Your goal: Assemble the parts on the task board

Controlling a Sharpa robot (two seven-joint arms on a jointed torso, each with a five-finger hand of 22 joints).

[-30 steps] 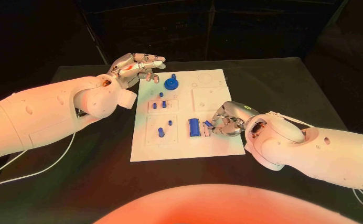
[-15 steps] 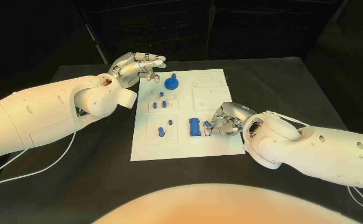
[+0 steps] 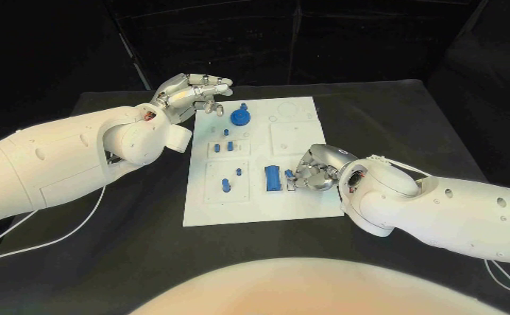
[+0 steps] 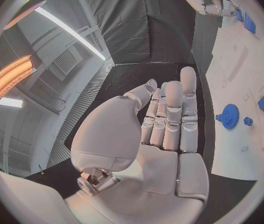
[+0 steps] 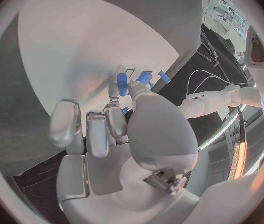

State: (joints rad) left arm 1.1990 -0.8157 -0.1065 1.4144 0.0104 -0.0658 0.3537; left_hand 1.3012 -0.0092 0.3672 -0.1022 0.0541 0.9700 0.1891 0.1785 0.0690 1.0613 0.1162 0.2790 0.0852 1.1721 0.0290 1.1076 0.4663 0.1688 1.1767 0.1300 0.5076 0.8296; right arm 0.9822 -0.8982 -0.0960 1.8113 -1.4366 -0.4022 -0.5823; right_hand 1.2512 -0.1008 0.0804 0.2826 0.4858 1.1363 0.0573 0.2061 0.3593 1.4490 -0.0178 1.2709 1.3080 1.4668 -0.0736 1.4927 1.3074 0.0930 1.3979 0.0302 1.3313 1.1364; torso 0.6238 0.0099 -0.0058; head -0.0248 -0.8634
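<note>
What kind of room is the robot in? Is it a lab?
Probably a robot test lab or workshop. A white task board with small blue parts lies on a black table, dark curtains hang behind it, and bright ceiling strip lights shine overhead.

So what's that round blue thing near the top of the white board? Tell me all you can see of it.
The blue gear is a small toothed wheel with a raised hub or peg at its centre, plastic by the look of it. It sits flat on the task board near its far edge, left of the middle. Nothing touches it: the left hand hovers beside that corner, fingers close together, holding nothing. In the left wrist view its teeth show clearly, with smaller blue parts nearby.
</note>
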